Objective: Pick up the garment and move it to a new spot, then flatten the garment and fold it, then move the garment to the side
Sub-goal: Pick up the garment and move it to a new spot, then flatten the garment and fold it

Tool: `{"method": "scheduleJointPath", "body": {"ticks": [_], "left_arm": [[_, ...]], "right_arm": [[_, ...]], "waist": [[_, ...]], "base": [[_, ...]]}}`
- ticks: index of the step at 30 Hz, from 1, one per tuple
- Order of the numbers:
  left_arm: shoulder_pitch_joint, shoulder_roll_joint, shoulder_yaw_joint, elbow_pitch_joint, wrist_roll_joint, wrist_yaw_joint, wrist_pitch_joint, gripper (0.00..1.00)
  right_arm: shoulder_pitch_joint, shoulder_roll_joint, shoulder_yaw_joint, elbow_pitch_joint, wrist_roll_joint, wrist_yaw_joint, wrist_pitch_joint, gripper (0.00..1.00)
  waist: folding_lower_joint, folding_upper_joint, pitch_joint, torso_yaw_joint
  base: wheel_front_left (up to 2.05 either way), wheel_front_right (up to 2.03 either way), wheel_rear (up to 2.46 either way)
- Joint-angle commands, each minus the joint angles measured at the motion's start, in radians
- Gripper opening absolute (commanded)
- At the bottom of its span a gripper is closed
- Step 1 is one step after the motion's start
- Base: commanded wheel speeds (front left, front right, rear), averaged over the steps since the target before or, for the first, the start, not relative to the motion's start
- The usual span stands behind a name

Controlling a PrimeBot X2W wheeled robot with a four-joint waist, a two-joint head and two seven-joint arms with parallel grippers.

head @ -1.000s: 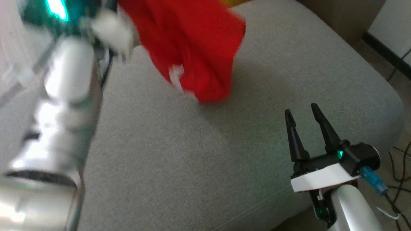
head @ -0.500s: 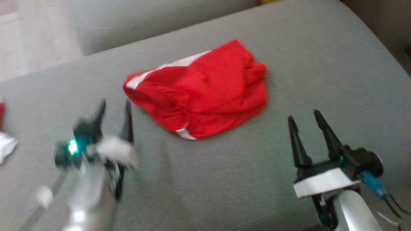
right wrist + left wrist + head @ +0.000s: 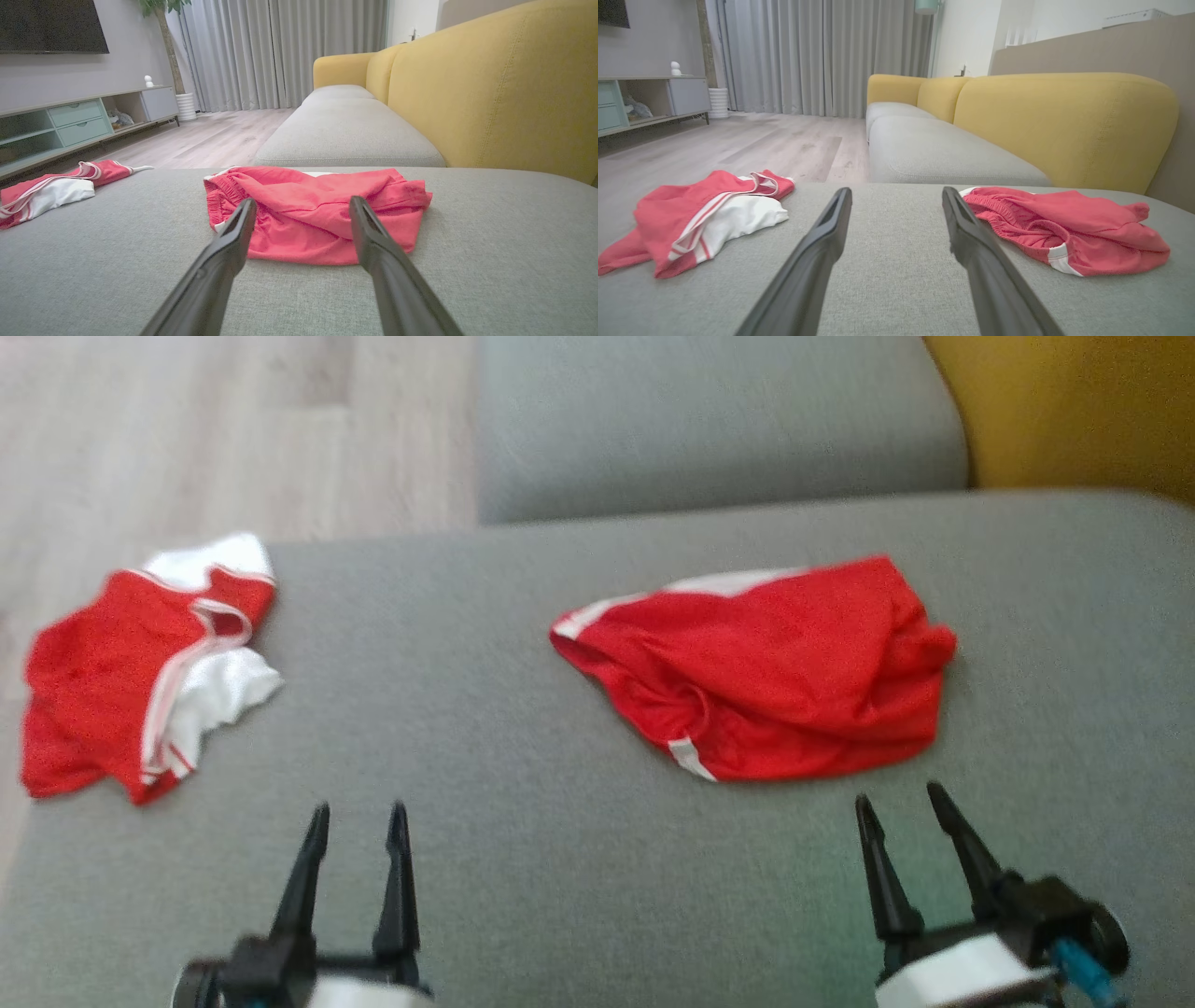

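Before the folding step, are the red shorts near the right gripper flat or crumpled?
Crumpled: the red shorts lie bunched on the grey cushion, cloth rumpled and overlapping itself.

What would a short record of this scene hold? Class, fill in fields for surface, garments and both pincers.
Surface: grey sofa seat
At right: red shorts, crumpled, lying loose
At left: red and white garment, bunched near the seat's edge
Left pincer: open, empty, over bare seat
Right pincer: open, empty, just short of the shorts

Grey curtains (image 3: pixel 822 56) hang beyond pale wood floor (image 3: pixel 738 144) and yellow sofa (image 3: pixel 1064 121).
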Motion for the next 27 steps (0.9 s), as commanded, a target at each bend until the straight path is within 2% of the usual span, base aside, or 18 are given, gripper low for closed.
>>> {"method": "scheduleJointPath", "body": {"ticks": [1,8,14,16,27], "left_arm": [[-0.003,0.0,0.026,-0.067,0.015,0.013,-0.009,1.0],[0.096,0.0,0.003,-0.138,0.061,0.048,-0.009,1.0],[0.102,0.0,0.002,-0.133,0.057,0.062,-0.009,1.0],[0.096,0.0,0.009,-0.128,0.036,0.079,-0.009,1.0],[0.094,0.0,0.018,-0.103,0.038,0.076,-0.009,1.0]], "right_arm": [[0.004,-0.013,0.018,-0.039,-0.003,0.007,-0.003,1.0],[0.053,-0.005,0.006,-0.062,0.021,0.007,-0.003,1.0],[0.062,-0.002,-0.006,-0.063,0.032,0.007,-0.003,1.0],[0.063,-0.001,-0.011,-0.059,0.041,0.007,-0.003,1.0],[0.063,0.0,-0.002,-0.05,0.064,0.007,-0.003,1.0]], "waist": [[0.0002,0.0,-0.051,0.04],[0.0002,0.0,-0.073,0.046],[0.0002,0.0,-0.069,0.046],[0.0002,0.0,-0.067,0.043],[0.0002,0.0,-0.077,0.03]], "base": [[0.0,0.0,0.0],[0.0,0.0,0.0],[0.0,0.0,0.0],[0.0,0.0,0.0],[0.0,0.0,0.0]]}}
